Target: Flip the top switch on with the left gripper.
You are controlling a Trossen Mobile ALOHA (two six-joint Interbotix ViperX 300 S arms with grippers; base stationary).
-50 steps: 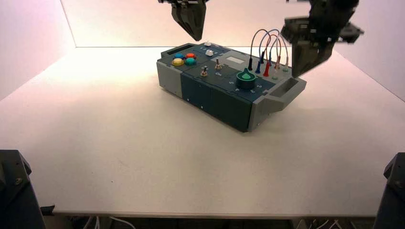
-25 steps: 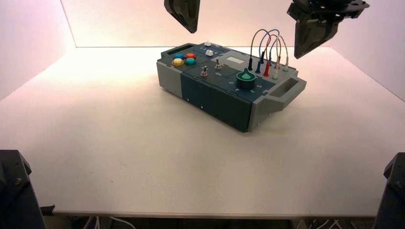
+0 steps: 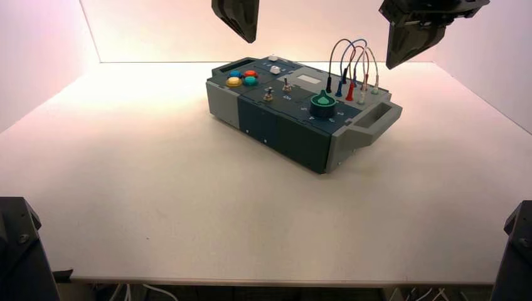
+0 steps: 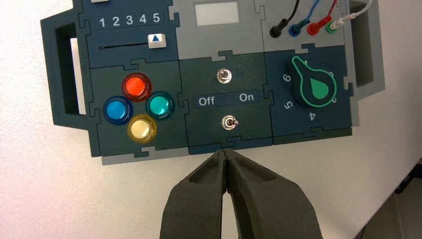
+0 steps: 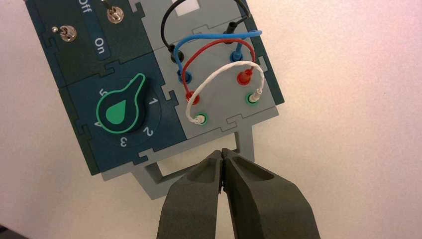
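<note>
Left gripper [image 4: 226,154], jaws pressed together, is hanging high above the box [image 3: 276,125]; it should descend beside the top switch [image 4: 224,75] and nudge it toward On.

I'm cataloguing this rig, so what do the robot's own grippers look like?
Both match: the left gripper and right gripper have thick, matte dark grey-green fingers tapering to narrow tips, with sculpted recesses on their faces. No markings, cables or sleeves show.

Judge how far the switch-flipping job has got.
Done: cannot confirm; the top switch lever's side is not plain. In hand: nothing; the left gripper hangs shut high above the box, clear of it. The right gripper is shut, idle. Left: possibly the flip.
</note>
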